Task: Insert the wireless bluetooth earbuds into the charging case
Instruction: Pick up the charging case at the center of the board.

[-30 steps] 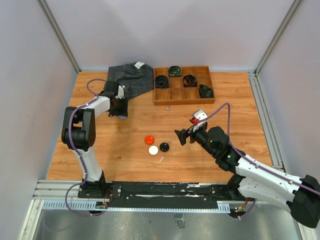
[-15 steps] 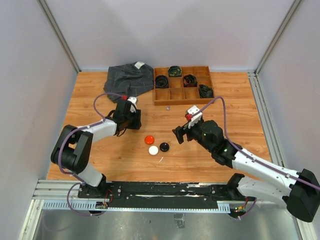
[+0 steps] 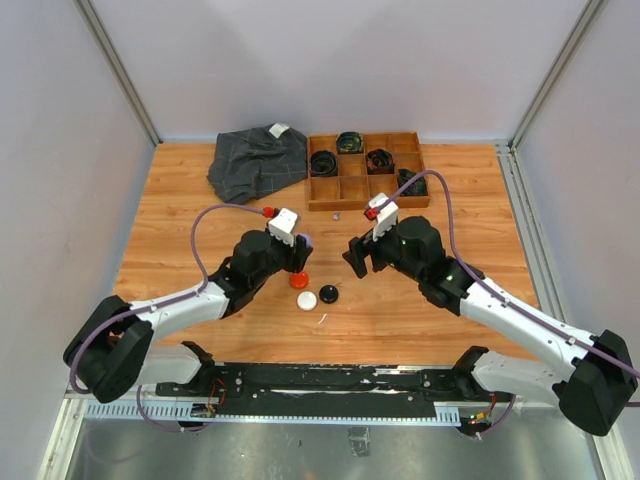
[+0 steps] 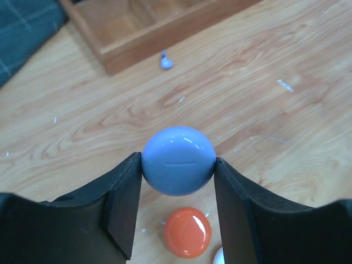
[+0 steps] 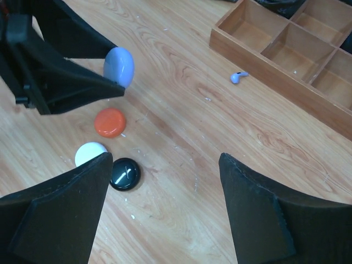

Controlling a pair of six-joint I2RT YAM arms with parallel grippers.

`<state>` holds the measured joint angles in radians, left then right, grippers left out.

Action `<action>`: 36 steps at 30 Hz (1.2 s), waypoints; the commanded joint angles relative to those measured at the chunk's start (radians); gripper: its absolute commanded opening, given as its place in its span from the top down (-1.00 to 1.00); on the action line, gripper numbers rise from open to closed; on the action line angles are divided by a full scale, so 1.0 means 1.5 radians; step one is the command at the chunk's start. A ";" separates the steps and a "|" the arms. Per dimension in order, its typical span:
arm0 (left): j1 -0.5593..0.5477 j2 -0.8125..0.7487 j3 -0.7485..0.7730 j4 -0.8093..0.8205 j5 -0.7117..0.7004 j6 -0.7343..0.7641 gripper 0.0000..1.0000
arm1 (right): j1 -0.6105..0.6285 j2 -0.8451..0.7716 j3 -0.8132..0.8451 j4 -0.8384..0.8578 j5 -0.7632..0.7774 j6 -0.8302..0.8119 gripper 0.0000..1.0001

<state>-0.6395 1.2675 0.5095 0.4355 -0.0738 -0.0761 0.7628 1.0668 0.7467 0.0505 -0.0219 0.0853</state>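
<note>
Blue case (image 4: 179, 160) in left jaws, perhaps glimpsed overhead

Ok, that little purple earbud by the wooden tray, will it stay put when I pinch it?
Probably not well. The purple earbud looks tiny and glossy with a rounded head, so it may skid or spin on the smooth table. It is likely very light, so a finger nudge could flick it toward the wooden tray.

Wooden table (image 3: 470, 200), dark checked cloth (image 3: 258, 162) at its far left, divided wooden tray (image 3: 365, 204) beside it, purple earbud (image 3: 336, 214) (tiny) just before the tray, orange case (image 3: 299, 281), white case (image 3: 307, 299) and black case (image 3: 329, 294) clustered mid-table
</note>
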 commanded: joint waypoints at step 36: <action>-0.162 -0.091 -0.151 0.402 0.126 0.252 0.28 | -0.020 0.113 0.160 -0.090 -0.283 0.081 0.17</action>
<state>-0.8738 1.1507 0.2951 0.9798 0.0994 0.2882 0.7532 1.2259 0.9417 -0.0601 -0.4255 0.1970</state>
